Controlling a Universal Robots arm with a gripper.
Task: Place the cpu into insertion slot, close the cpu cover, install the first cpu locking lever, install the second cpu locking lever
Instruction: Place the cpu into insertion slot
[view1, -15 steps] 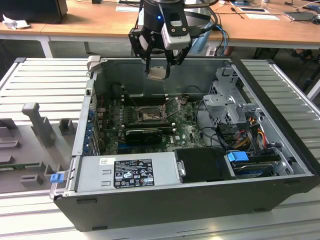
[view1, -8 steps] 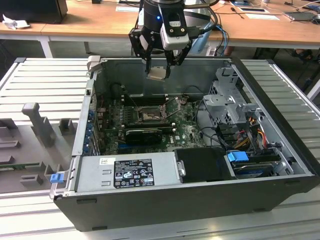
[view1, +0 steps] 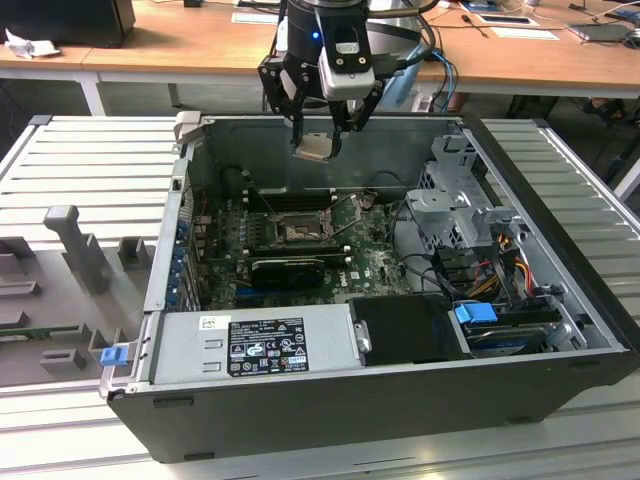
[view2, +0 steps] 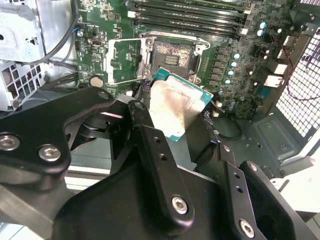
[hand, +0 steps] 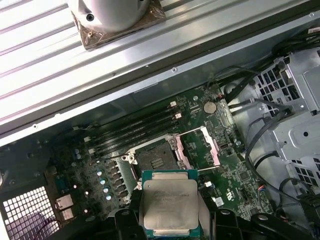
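Gripper (view1: 316, 138) is clamped on the cpu (view1: 315, 149), pinching it by two opposite edges. In both wrist views the chip's flat tan-silver face looks toward the cameras.

The cpu hangs well above the insertion slot (view1: 297, 232), near the top of the open computer case (view1: 400, 395), and touches nothing on the board.

The cpu cover (hand: 200, 146) is swung open to one side of the slot. The grey pin field lies bare.

Arm pose: the wrist points straight down into the case with the fingers roughly vertical. It stands over the slot, a little toward the case's back wall.

My judgement on doing this step well:
- Centre the chip over the slot.
- Square its edges to the dark rim and keep it level.
- Come down slowly, without sliding across the pins.
- Clear the raised cover on the way.
- Let go only once the chip sits inside the rim.
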